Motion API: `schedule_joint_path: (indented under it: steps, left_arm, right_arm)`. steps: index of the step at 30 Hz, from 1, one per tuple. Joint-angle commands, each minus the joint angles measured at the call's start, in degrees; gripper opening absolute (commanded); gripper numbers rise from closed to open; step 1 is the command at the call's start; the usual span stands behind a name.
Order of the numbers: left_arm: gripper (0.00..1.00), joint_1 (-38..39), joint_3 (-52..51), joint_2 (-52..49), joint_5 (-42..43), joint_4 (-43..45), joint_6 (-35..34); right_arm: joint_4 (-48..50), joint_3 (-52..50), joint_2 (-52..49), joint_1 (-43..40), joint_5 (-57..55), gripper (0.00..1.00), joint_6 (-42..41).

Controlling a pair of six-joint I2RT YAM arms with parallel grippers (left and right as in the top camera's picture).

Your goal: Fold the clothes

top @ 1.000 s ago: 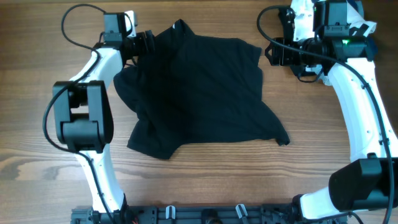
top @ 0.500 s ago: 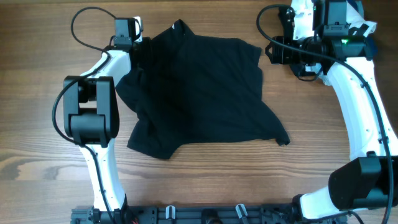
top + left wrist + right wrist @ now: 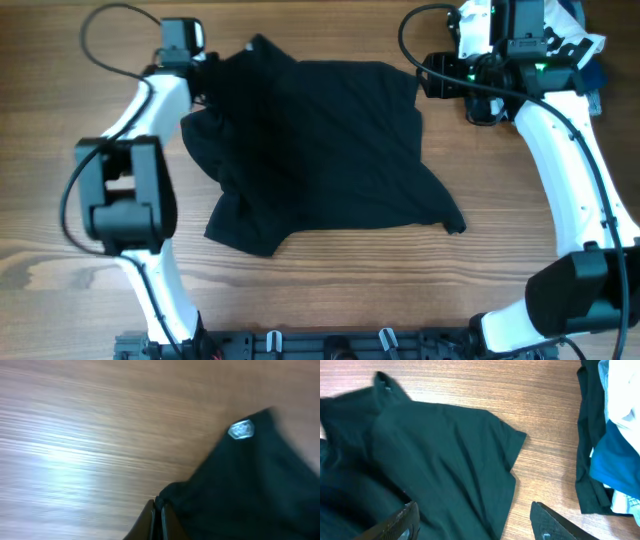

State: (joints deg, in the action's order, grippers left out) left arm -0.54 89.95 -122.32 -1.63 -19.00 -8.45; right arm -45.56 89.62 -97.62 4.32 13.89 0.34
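Left claw [image 3: 157, 517] pinched, right claw [image 3: 475, 522] wide.

T-shirt [image 3: 320, 150] on table [image 3: 330, 290], one far corner between left gripper [image 3: 158, 515] jaws. Sleeve ahead of, maybe under, right gripper [image 3: 474, 509] jaws; garment pile [image 3: 615, 450] right of them.

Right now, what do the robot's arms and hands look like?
The left arm and right arm have white tubular links with bulky black joint housings. A thin black cable loops off each wrist, and a small green light glows on the right one. The left hand and right hand have dark fingers.
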Motion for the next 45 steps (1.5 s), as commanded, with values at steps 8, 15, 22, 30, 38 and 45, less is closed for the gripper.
schedule_joint_path:
  steps: [8,15,22,30,38,45]
  left_arm:
    - [0.08,-3.8,0.1,4.2,-2.4,-10.7,-1.0]
    - [0.95,-3.8,0.1,4.2,-2.3,-10.4,-1.0]
    - [0.96,-3.8,6.0,4.2,1.2,-6.8,2.5]
    - [0.95,-3.8,18.4,-3.6,5.7,-6.4,9.8]
    - [0.91,-3.5,20.2,-10.8,10.6,-6.5,10.1]
    - [0.89,-2.1,20.2,-15.6,11.4,-5.1,12.4]
  right_arm:
    - [4.7,0.6,-10.2,0.3,-0.3,0.71,-0.6]
    - [11.4,0.6,-16.0,0.3,-0.3,0.71,-1.0]
    - [13.2,0.6,-17.8,0.3,-0.3,0.71,-1.0]
    - [11.1,0.6,-17.8,0.3,-0.1,0.71,-0.9]
    - [9.4,0.6,-17.8,0.3,-0.1,0.71,-1.0]
    - [9.2,0.6,-17.8,0.3,-0.1,0.71,-1.0]
